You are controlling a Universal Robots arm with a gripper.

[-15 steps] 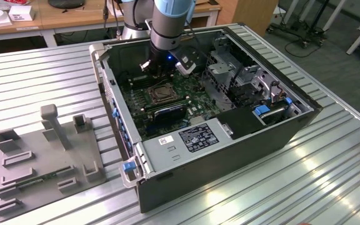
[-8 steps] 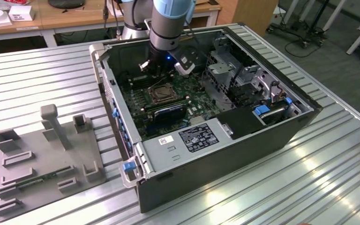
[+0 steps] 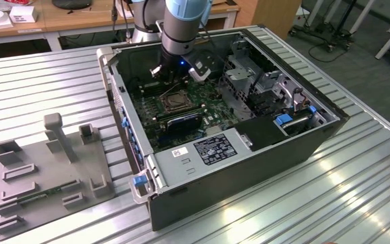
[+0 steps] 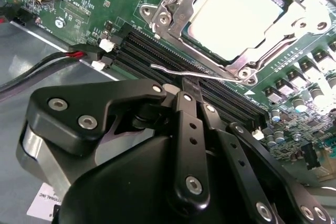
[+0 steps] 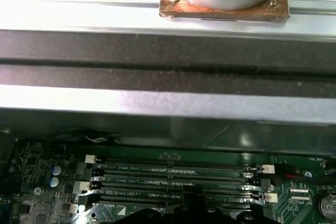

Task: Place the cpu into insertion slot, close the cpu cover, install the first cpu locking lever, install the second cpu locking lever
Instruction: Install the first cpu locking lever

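Note:
The cpu [image 4: 236, 9] lies flat in the insertion slot [image 3: 174, 102] on the green board. The silvery cpu cover [image 4: 169, 10] is down around it, with the chip's top showing through its window. A thin silver locking lever [image 4: 173, 70] runs along the near side of the socket, above the black memory slots [image 4: 157, 51]. My gripper [image 4: 190, 85] is shut, and its tip sits right at this lever; I cannot tell if they touch. In the exterior view my gripper [image 3: 173, 81] hangs inside the open computer case [image 3: 263, 168], just behind the socket.
The case's steel walls [image 3: 117, 86] and a drive cage [image 3: 249, 76] hem in the board. Red and black cables [image 4: 63, 59] lie beside the memory slots. A grey fixture plate [image 3: 46, 173] with holders rests on the slatted table at the exterior view's left.

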